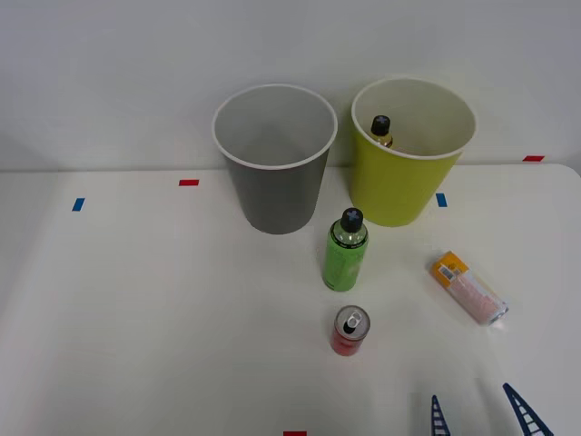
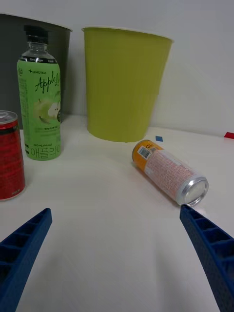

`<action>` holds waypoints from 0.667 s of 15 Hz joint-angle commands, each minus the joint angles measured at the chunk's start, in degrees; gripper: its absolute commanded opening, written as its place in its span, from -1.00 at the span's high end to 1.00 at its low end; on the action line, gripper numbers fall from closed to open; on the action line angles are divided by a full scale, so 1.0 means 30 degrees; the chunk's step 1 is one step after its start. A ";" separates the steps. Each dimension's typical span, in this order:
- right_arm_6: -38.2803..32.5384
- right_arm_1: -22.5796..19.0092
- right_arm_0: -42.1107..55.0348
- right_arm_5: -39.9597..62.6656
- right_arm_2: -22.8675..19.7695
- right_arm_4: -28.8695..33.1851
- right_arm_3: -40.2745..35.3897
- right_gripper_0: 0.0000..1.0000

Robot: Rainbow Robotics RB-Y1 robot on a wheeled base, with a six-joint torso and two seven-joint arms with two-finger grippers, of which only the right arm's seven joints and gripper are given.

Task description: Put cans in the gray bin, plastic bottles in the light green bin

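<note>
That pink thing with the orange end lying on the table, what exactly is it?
The pink container lies on its side on the white table, touching nothing else. Its body is pale pink with fine print, one end orange, the other a shiny silver metal-looking disc, so it looks like a slim can. It rests beyond the open blue fingers, nearer the light green bin.

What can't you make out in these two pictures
- Bottle inside the light green bin, front view: the bin's wall hides everything below its black cap and neck.
- Red can, wrist view: the picture's edge cuts off one side.
- Gray bin, wrist view: mostly behind the green bottle and cut by the edge.
- Right gripper, front view: just the open fingers' tips enter at the edge.
</note>
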 commanded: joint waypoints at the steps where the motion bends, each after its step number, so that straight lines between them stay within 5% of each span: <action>1: -0.0077 0.0042 -0.0228 0.0013 0.0046 -0.0107 0.0001 -0.81; 10: -0.0018 -0.0075 -0.0228 0.0013 -0.0071 -0.0195 0.0001 -0.81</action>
